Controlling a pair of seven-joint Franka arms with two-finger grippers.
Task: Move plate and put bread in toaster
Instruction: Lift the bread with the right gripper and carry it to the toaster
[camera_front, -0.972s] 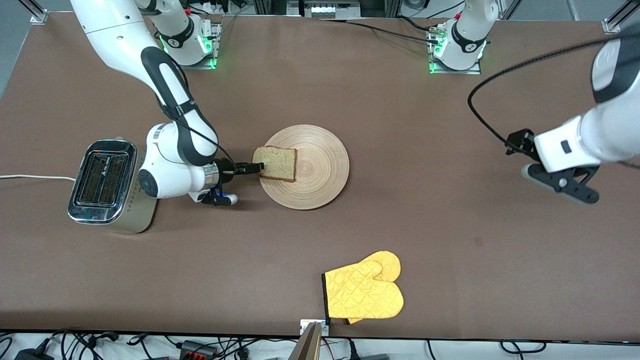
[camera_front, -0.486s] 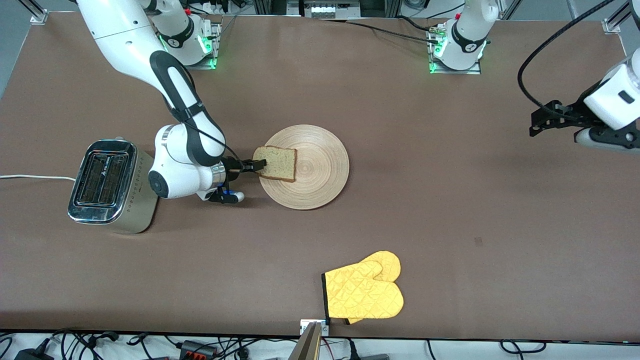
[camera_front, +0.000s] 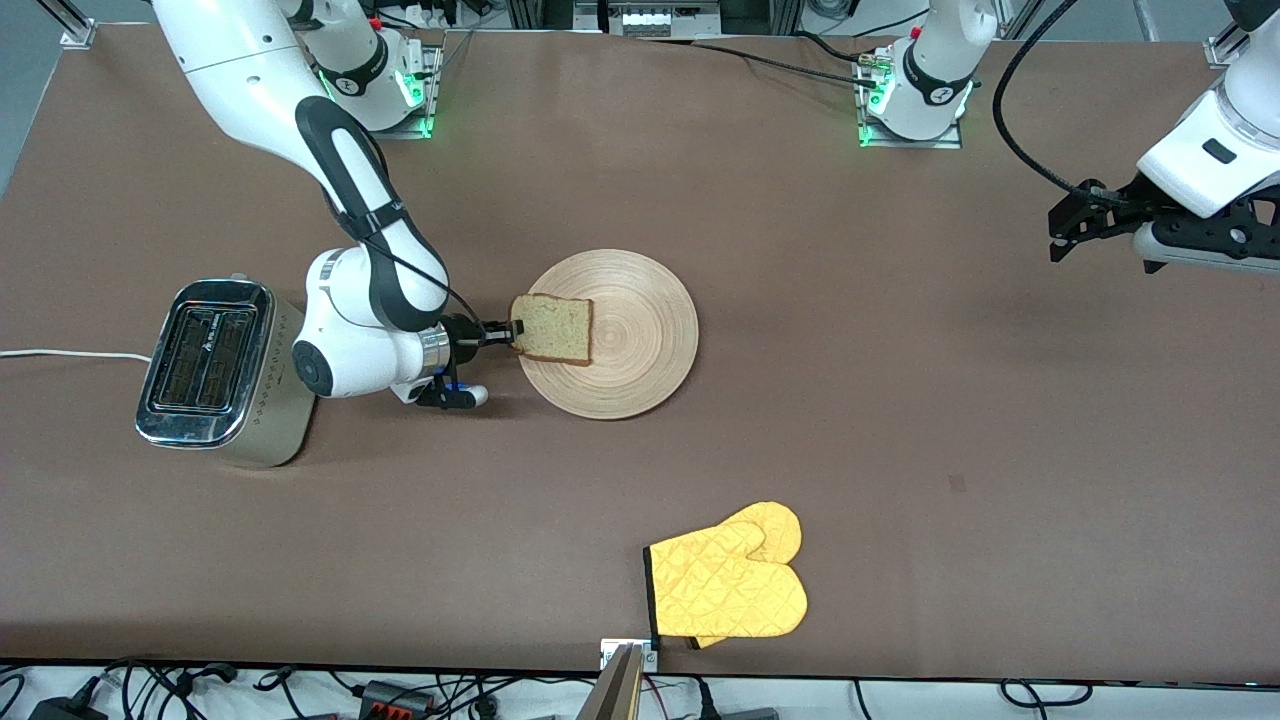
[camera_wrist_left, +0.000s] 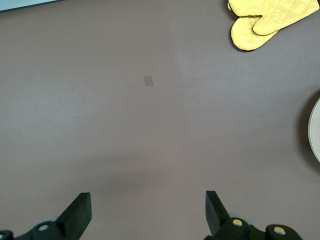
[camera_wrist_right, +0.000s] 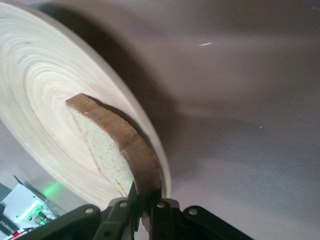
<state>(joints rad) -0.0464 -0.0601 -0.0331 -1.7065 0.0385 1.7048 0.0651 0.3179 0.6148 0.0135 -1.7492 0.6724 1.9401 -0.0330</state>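
Note:
The light wooden plate (camera_front: 625, 335) lies mid-table. The bread (camera_front: 553, 328), a square slice with brown crust, lies on the plate, jutting over the plate's edge toward the toaster. My right gripper (camera_front: 516, 334) is shut on the bread's crust edge; in the right wrist view the fingers (camera_wrist_right: 131, 202) pinch the crust of the bread (camera_wrist_right: 107, 145) above the plate (camera_wrist_right: 35, 100). The toaster (camera_front: 212, 367), chrome-topped with two empty slots, stands at the right arm's end of the table. My left gripper (camera_front: 1066, 232) is open and empty, up in the air at the left arm's end; its fingertips (camera_wrist_left: 80, 212) show over bare table.
A pair of yellow oven mitts (camera_front: 728, 582) lies near the table's front edge, nearer the camera than the plate; they also show in the left wrist view (camera_wrist_left: 265, 20). The toaster's white cord (camera_front: 60, 354) runs off the table's end.
My left arm has swung up and away toward the table's end. My right gripper has closed on the bread's edge and the slice still lies on the plate.

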